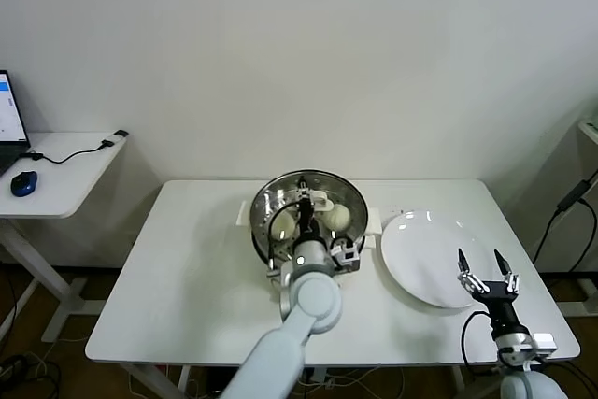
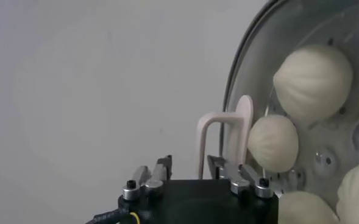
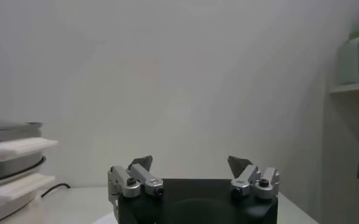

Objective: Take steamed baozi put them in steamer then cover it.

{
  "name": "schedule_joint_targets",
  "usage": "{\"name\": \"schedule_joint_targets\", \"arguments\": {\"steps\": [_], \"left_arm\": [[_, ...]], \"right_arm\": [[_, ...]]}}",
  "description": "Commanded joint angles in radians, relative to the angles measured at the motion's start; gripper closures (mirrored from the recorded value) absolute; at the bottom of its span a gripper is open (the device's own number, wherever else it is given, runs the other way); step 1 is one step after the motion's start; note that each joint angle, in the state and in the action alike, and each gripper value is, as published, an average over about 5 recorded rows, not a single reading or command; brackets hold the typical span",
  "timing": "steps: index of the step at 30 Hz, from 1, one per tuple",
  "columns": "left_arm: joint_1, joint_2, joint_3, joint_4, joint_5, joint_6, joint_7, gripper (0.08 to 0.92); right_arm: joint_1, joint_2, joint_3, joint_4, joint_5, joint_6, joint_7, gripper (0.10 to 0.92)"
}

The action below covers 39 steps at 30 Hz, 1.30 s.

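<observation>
You see the round steel steamer (image 1: 264,203) mid-tabletop (image 1: 187,268), cream-white buns (image 1: 338,218) inside, flat white plate (image 1: 420,254) to its right.

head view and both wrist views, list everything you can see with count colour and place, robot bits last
table: one, white, in front of the robot
steamer: one, shiny steel on a white base, middle of the table
cover: one, clear glass with a white handle, on the steamer
steamed baozi: four, cream-white, inside the steamer under the cover
plate: one, white, bare, on the table at the steamer's right
side desk: one, white, far left, holding a laptop, a blue mouse and a cable
left gripper: over the cover, fingers either side of the handle, not clamped
right gripper: open, at the plate's near edge
</observation>
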Motion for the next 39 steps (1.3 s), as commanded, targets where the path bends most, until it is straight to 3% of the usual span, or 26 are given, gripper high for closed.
{"name": "schedule_joint_targets", "arguments": {"steps": [1, 13, 20, 24, 27, 31, 35, 39], "left_arm": [[0.031, -0.049, 0.015, -0.102, -0.019, -0.029, 0.03, 0.51], [0.087, -0.047, 0.027, -0.226, -0.034, -0.019, 0.075, 0.195], [0.18, -0.002, -0.024, -0.414, -0.059, -0.017, 0.072, 0.177], [0.251, 0.031, -0.121, -0.529, -0.188, -0.05, -0.029, 0.177], [0.297, 0.055, -0.237, -0.587, -0.397, -0.119, -0.141, 0.177], [0.37, 0.085, -0.469, -0.602, -0.826, -0.312, -0.262, 0.177], [0.47, 0.073, -0.708, -0.579, -1.235, -0.517, -0.226, 0.177], [0.601, 0.074, -0.834, -0.517, -1.488, -0.645, -0.171, 0.177]], "right_arm": [[0.002, 0.0, 0.0, -0.003, 0.0, 0.001, 0.0, 0.203], [0.001, 0.001, 0.001, -0.001, 0.0, -0.002, 0.0, 0.203], [-0.021, 0.016, -0.001, 0.044, 0.001, -0.038, 0.0, 0.203], [-0.052, 0.025, -0.024, 0.096, -0.022, -0.067, -0.01, 0.203], [-0.069, 0.026, -0.055, 0.122, -0.044, -0.07, -0.024, 0.203], [-0.066, 0.035, -0.087, 0.137, -0.057, -0.062, -0.034, 0.203], [-0.078, 0.05, -0.118, 0.175, -0.093, -0.079, -0.001, 0.203], [-0.099, 0.062, -0.14, 0.211, -0.137, -0.101, 0.003, 0.203]]}}
